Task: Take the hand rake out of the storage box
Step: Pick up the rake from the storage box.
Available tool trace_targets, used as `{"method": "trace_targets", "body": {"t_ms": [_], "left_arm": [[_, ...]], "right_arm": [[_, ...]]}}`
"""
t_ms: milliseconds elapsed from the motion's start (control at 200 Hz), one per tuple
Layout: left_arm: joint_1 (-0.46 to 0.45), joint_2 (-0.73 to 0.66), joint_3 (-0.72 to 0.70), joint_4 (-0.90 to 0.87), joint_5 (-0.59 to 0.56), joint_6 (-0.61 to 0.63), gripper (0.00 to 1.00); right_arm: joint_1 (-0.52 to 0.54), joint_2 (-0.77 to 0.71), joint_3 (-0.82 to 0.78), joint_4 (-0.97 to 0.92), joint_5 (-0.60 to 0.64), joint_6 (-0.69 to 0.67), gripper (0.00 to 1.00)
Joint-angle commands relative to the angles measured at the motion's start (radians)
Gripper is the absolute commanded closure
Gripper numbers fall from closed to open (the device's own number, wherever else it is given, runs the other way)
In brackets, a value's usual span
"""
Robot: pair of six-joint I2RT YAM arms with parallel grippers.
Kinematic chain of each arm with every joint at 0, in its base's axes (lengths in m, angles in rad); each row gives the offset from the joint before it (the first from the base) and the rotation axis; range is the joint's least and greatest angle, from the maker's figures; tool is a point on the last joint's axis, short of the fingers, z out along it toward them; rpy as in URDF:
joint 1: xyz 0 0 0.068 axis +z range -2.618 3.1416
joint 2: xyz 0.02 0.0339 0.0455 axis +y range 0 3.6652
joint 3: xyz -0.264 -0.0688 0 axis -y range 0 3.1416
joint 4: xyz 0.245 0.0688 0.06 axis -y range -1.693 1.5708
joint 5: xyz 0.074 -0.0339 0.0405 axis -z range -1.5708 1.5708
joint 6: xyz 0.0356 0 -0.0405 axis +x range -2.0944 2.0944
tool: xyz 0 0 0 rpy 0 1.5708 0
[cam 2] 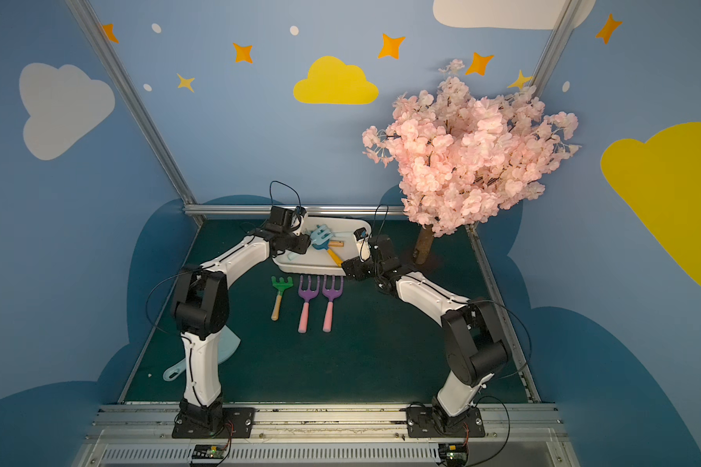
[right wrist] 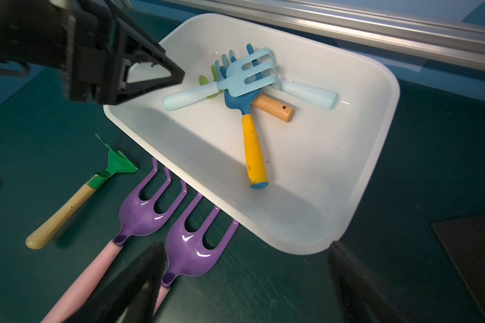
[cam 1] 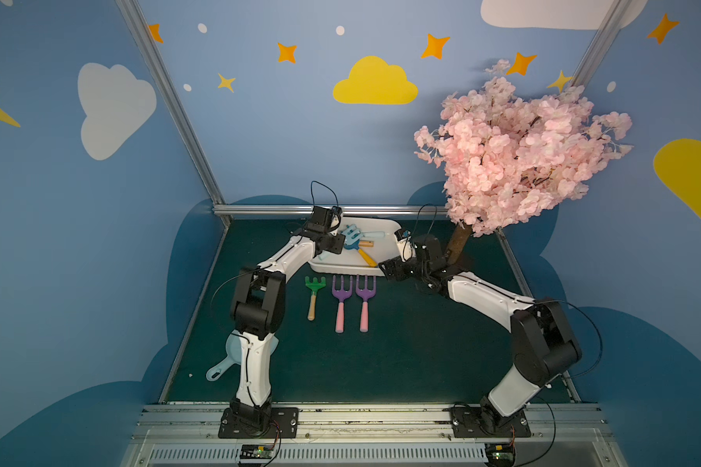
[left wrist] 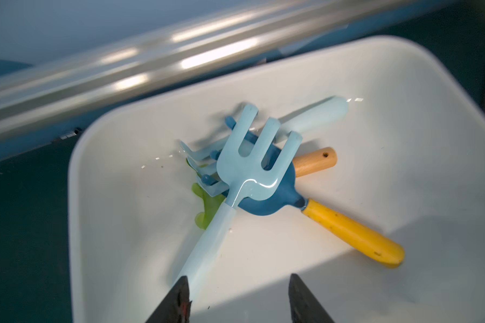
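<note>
The white storage box [cam 1: 343, 268] [cam 2: 306, 268] [right wrist: 375, 156] stands at the back of the green mat. Several hand rakes lie crossed inside it. A light blue hand rake [left wrist: 249, 173] [right wrist: 249, 72] [cam 1: 351, 234] rests on top, over a dark blue one with a yellow handle [left wrist: 353, 235] [right wrist: 254, 151]. My left gripper [left wrist: 238, 296] [cam 1: 340, 244] hangs inside the box's left end, open. The light blue rake's handle end lies clear of its fingers [left wrist: 179, 299]. My right gripper [right wrist: 247, 282] [cam 1: 393, 269] is open over the mat at the box's near right corner.
On the mat in front of the box lie a green rake with a wooden handle [cam 1: 313, 295] and two purple rakes with pink handles [cam 1: 341, 299] [cam 1: 366, 299]. A pink blossom tree [cam 1: 519, 149] stands at the back right. A pale blue scoop [cam 1: 223, 364] lies behind my left arm.
</note>
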Motion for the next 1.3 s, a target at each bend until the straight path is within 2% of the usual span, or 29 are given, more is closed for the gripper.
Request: {"method": "trace_targets", "body": {"t_ms": [0, 115, 471, 781, 921, 1296], "left_arm": [[-0.02, 0.104, 0.114, -0.161, -0.084, 0.098, 0.45], [-0.041, 0.175, 0.172, -0.191, -0.201, 0.12, 0.45], [-0.051, 0.263, 0.28, -0.244, -0.275, 0.119, 0.49], [-0.041, 0.202, 0.271, -0.256, -0.227, 0.139, 0.65], [-0.014, 0.215, 0.284, -0.283, -0.142, 0.141, 0.6], [0.001, 0.309, 0.389, -0.394, -0.091, 0.124, 0.53]], "right_arm": [[-0.013, -0.065, -0.031, 0.005, 0.015, 0.001, 0.06], [-0.032, -0.095, -0.073, 0.015, 0.018, 0.001, 0.06], [-0.101, -0.118, -0.141, 0.048, -0.058, 0.015, 0.06], [-0.123, -0.105, -0.158, 0.067, -0.095, 0.029, 0.06], [-0.126, -0.087, -0.151, 0.067, -0.102, 0.034, 0.06], [-0.126, -0.031, -0.114, 0.061, -0.134, 0.048, 0.06]]}}
